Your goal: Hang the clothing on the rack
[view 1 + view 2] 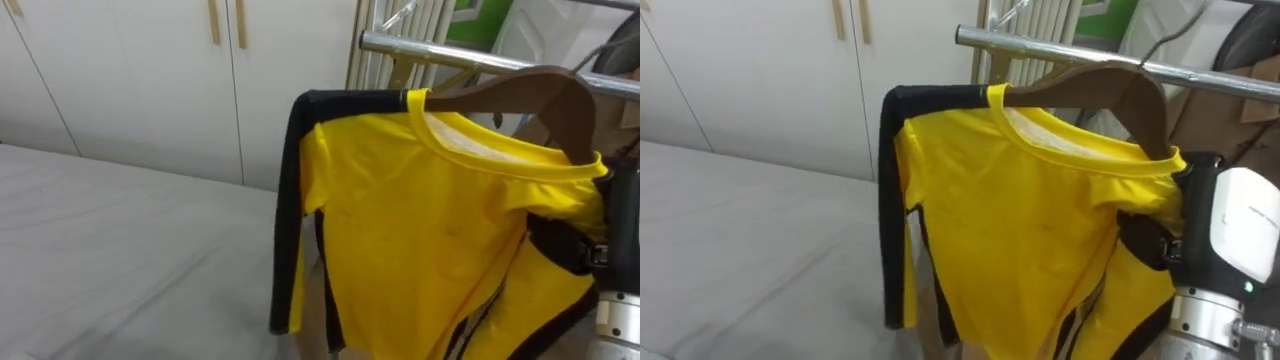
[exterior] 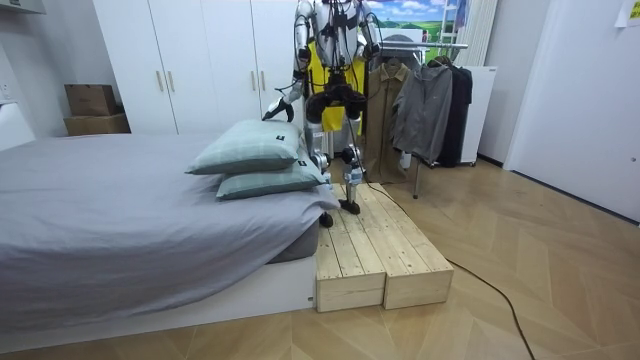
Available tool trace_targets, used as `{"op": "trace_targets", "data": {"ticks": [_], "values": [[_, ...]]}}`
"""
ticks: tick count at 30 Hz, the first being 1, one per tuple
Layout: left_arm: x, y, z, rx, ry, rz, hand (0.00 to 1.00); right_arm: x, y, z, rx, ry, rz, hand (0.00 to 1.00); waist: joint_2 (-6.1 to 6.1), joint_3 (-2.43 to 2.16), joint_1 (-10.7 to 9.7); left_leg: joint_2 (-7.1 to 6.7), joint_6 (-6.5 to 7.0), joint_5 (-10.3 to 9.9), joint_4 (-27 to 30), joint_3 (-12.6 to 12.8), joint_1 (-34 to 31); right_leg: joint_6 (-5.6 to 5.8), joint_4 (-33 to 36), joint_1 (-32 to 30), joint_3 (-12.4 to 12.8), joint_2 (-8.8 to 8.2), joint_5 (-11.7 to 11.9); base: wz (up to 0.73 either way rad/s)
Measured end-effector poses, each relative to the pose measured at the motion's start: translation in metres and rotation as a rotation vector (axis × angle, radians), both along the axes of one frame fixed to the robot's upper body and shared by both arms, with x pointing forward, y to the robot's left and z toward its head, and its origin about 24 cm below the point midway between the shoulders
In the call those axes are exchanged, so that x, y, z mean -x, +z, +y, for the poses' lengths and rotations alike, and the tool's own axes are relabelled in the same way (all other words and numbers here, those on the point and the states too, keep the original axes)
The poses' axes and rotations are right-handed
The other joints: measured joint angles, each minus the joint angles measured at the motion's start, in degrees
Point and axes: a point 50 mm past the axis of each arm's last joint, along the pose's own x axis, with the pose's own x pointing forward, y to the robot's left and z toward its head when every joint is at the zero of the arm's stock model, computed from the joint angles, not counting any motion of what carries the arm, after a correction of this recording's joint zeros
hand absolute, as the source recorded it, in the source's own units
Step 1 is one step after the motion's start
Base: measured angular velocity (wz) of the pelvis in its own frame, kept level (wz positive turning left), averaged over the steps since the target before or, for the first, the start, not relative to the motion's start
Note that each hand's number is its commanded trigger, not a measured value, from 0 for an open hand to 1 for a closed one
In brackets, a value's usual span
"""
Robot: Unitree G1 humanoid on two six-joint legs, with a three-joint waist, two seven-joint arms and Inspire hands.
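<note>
1. Yellow shirt (image 1: 430, 230) with black trim: it is dressed on a brown wooden hanger (image 1: 540, 95). Both sit just under the metal rail (image 1: 450, 55) of the clothes rack. Neither eye view lets me confirm that the hook is over the rail.
2. Right hand (image 1: 1145, 238): it lies against the shirt's right shoulder, below the hanger's end, partly under bunched cloth. It is closed, but I cannot tell on what.
3. Left hand (image 2: 278, 110): it hangs out at the room view's left, above the pillows (image 2: 250, 150). It is idle and open.
4. Stance: the robot stands on the wooden platform (image 2: 380, 250), between the bed (image 1: 120, 250) and the rack, facing the rail.
5. Step in hand, as I judge it: seating the hook on the rail, then letting go.
6. Hazard: early release. Cause: treating "near the rail" as "on the rail". Result: hanger and shirt drop to the platform.
7. Hazard: snagged withdrawal. Cause: cloth bunched around the right hand. If the hand backs away with cloth caught, it may drag the shirt off the hanger or lift the hook clear.
8. Hazard: slipping shoulder. Cause: the long black sleeve hangs free on the left. If the hanger tips, that side may slide off.
9. Hazard: crowding. Cause: jackets (image 2: 430, 100) already hang farther along the rack. Sliding the hanger towards them could tangle the cloth.
</note>
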Motion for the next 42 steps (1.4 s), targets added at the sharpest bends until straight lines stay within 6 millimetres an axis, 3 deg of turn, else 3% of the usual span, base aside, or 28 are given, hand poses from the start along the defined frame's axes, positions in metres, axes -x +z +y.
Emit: {"op": "trace_targets", "data": {"ticks": [5, 16, 22, 36, 42], "values": [[0.0, 0.0, 0.001, -0.002, -0.002, -0.003, 0.0, 0.001, -0.018, -0.016, -0.11, -0.013, 0.108, 1.0, -0.36, 0.09, 0.0, -0.03, 0.0, 0.0, 0.0, -0.8, 0.1, -0.01, -0.5, 0.2, -0.5, -0.3, 0.0, 0.05], [-0.001, 0.003, 0.006, -0.034, -0.048, -0.006, 0.0, 0.001, -0.023, -0.021, -0.212, -0.009, 0.129, 1.0, -1.26, 0.4, 0.3, -0.09, 0.0, 0.0, -0.1, -0.7, 0.1, -0.01, -0.7, 0.3, -0.4, -0.31, 0.0, 0.0], [-0.007, 0.005, 0.007, -0.041, -0.082, -0.007, 0.0, 0.0, -0.033, -0.032, -0.272, -0.02, 0.198, 1.0, -1.32, 0.37, 1.7, -0.11, 0.0, 0.0, -0.1, -0.6, 0.1, 0.0, -0.7, 0.2, -0.5, -0.32, 0.0, 0.0], [-0.014, 0.006, 0.009, -0.047, -0.114, -0.005, 0.0, -0.012, -0.042, -0.034, -0.287, 0.034, 0.314, 1.0, -1.15, 0.4, 1.8, -0.09, -0.01, 0.0, -0.1, -0.8, -0.2, 0.0, -0.8, 0.1, -1.7, -0.35, 0.0, 0.03], [-0.015, 0.008, 0.012, -0.049, -0.118, -0.005, 0.0, -0.015, -0.045, -0.045, -0.267, 0.052, 0.407, 1.0, -1.16, 0.35, 2.1, -0.1, -0.01, 0.0, -0.1, -0.8, -0.2, 0.0, -0.6, 0.0, -1.5, -0.21, 0.0, -0.01]]}}
